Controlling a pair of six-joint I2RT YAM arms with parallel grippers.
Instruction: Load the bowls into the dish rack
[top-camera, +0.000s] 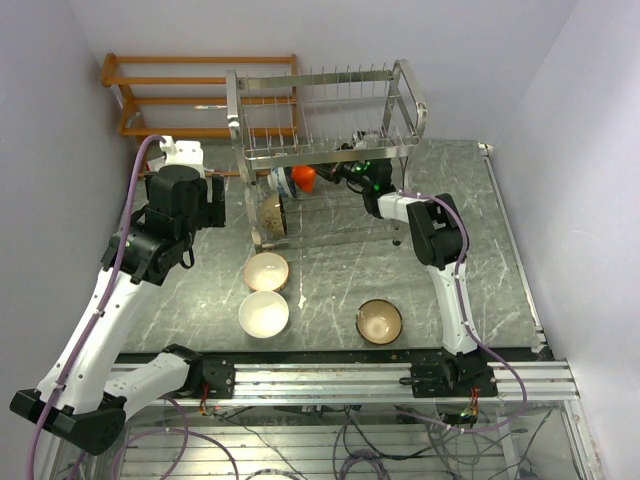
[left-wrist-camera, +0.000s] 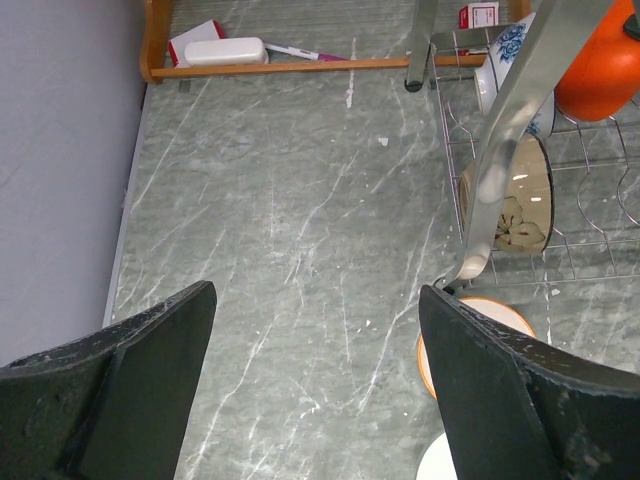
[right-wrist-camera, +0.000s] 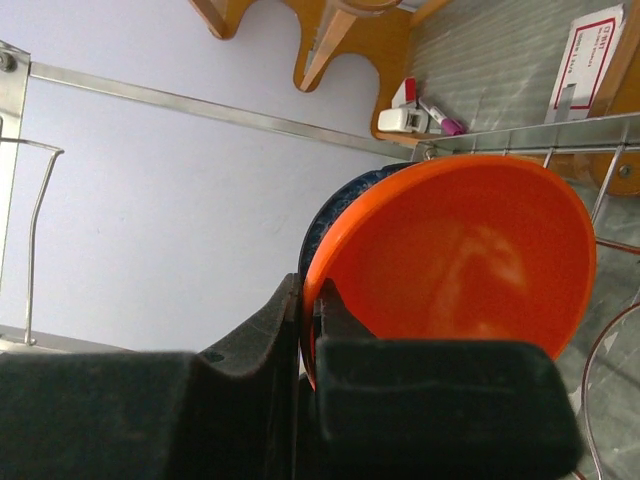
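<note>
The right gripper (right-wrist-camera: 312, 325) was clamped on the rim of the red-orange bowl (right-wrist-camera: 460, 250), one finger inside the rim and one outside. It held the bowl on edge in the lower tier of the dish rack (top-camera: 400, 100), toward the rack's left end. Just to the left of it stood the blue-and-white bowl (top-camera: 281, 181), also on edge; whether the two touched could not be told. A third bowl, the leaf-patterned bowl (left-wrist-camera: 520, 205), with a cream inside, stood on edge in the same tier, nearer than the blue-and-white one.

The left gripper (left-wrist-camera: 315, 300) hung with its jaws spread wide and nothing between them, above the marbled table (left-wrist-camera: 280, 200) to the left of the rack.

Three bowls sat upright on the table, near of the rack. The cream-tan bowl (top-camera: 266, 270) lay just near of the rack's left end, and the white bowl (top-camera: 263, 314) sat just near of that one. The olive-brown bowl (top-camera: 379, 322) was well apart to the right, close to the right arm's base. The orange wooden shelf (top-camera: 200, 100) stood at the far left, behind the rack.
</note>
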